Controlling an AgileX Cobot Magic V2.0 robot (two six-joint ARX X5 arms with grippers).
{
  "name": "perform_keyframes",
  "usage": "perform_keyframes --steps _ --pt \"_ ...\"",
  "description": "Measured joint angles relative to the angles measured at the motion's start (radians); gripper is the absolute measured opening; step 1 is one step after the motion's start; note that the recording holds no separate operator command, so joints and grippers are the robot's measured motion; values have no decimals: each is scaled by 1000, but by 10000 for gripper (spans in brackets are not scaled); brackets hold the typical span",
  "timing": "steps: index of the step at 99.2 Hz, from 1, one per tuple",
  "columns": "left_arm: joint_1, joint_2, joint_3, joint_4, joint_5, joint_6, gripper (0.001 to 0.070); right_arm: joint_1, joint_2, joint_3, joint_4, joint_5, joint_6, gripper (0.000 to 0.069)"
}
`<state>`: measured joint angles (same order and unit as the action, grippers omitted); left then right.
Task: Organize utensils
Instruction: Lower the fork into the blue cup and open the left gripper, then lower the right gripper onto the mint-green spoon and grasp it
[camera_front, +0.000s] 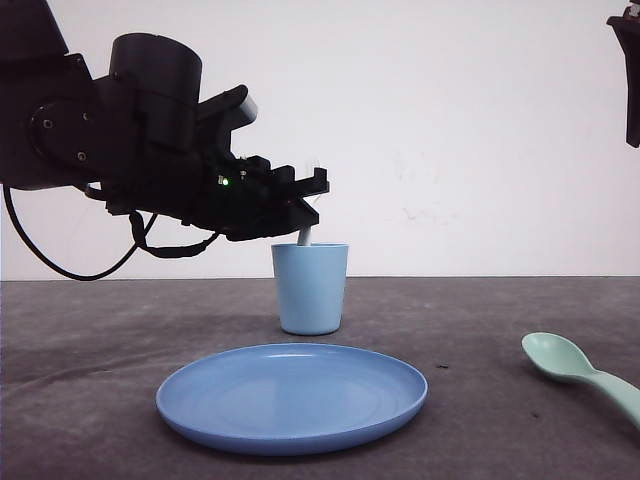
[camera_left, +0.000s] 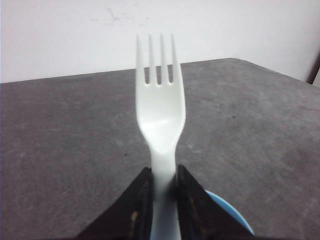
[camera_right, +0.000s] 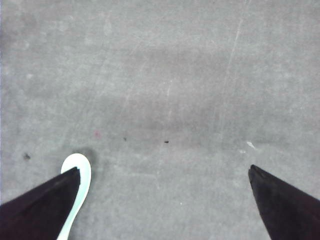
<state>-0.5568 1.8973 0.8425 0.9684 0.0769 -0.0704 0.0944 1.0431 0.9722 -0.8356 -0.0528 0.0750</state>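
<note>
The left claw is gripping the white four-tined fork by its handle, just above the cup. The mint spoon, wide-bowled, is lying on the worktop right of the cup, beneath the wide-open right claw.

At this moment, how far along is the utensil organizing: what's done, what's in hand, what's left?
Nothing looks finished yet. In hand: the left gripper is shut on the white fork, holding it over the light blue cup, with the handle end dipping at the rim, not released. Left: the mint-green spoon lies on the table to the right of the blue plate, with the right gripper open above it.
</note>
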Motion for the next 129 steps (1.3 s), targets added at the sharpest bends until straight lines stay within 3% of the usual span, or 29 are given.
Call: perform_keyframes --steps 45,51,62,69,101,115,129 --pt "-5 0 0 -22 0 0 53 0 0 0 -5 0 0 679" --pt "-5 0 0 -22 0 0 91 0 0 0 -5 0 0 679" --pt "-5 0 0 -21 0 0 236 0 0 0 -5 0 0 679" --pt "-5 0 0 -15 0 0 289 0 0 0 -5 0 0 679" --pt "4 -96 0 -34 0 0 300 0 0 0 -1 0 0 679" --pt "24 -261 2 -130 0 0 300 0 0 0 -1 0 0 679" --pt "61 -448 2 -366 0 -5 300 3 0 0 -1 0 0 679"
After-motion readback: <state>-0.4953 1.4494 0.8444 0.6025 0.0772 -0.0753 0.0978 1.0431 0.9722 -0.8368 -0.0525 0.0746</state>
